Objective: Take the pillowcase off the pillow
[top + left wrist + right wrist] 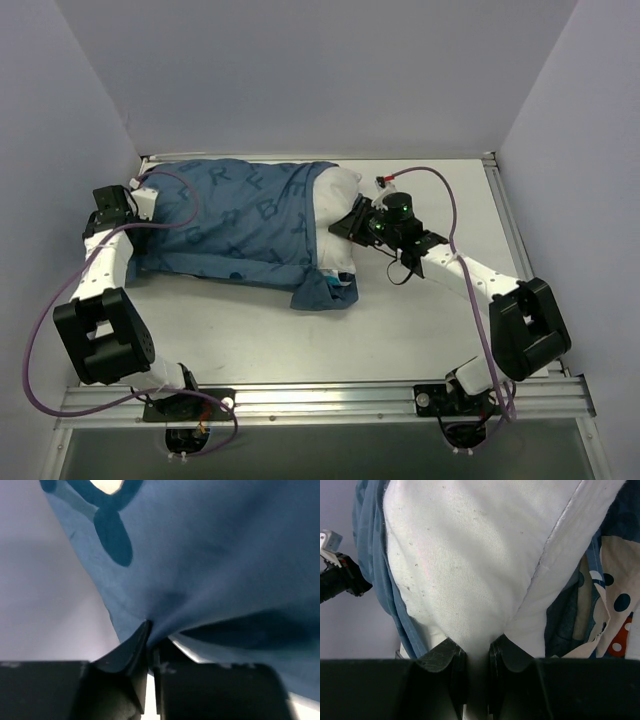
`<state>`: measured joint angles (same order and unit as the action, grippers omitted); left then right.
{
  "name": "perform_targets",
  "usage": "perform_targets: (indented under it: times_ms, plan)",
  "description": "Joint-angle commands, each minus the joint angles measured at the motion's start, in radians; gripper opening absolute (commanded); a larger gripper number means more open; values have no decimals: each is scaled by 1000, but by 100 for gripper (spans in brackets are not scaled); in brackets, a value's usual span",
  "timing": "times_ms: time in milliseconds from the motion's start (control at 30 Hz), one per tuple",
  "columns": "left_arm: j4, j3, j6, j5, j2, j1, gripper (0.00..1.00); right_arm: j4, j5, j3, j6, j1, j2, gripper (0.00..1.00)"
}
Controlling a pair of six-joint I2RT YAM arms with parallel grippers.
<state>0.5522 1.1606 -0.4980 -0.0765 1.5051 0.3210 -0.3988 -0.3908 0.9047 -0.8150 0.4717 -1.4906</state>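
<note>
The pillow (338, 212) lies lengthwise across the far half of the bench (420, 320), and most of it sits inside the pillowcase (235, 215). Only its right end bulges out white from the cover's open mouth. There the blue cloth is bunched and folded back, with its printed side showing at the near edge.

The right fingers (348, 222) are clamped on that bare white end. From the wrist view, a fold of the white cloth close to a seam is squeezed between the two tips. That hold looks meant as an anchor, to keep the pillow in place when the cover is drawn away from it.

At the far left, the left fingers (147, 204) are closed on a pinch of blue cloth, which puckers to a point right where the tips meet. I see no white between them, so I judge they have the cover alone and not the pillow beneath, though what lies behind the fold is hidden. Gripping the closed end makes sense: a pull to the left from there would slide the sleeve off along the pillow's length rather than across it.

The stripping itself looks barely begun. The risk, as I see it, is a thin pinch slipping free on either side once the cloth goes taut, or the pillow dragging along with its cover.
</note>
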Motion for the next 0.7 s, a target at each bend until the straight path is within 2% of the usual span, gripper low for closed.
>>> perform_targets:
  times_ms: [0, 133, 167, 300, 567, 667]
  plan:
    - [-64, -4, -17, -71, 26, 1, 2, -40, 4, 2, 16, -39, 84, 0]
    - [-139, -13, -57, -149, 26, 13, 2, 17, -22, -4, 49, -108, 115, 0]
    - [-161, -4, -69, -208, 30, 18, 2, 23, -48, -12, 54, -151, 140, 0]
    - [-245, 71, -135, -298, 116, 72, 2, 119, -97, -41, 106, -267, 234, 0]
    - [-201, 307, -79, -333, 280, 52, 2, 342, -115, -116, 208, -407, 406, 0]
    - [-186, 405, -48, -370, 329, 38, 2, 396, -132, -150, 229, -540, 480, 0]
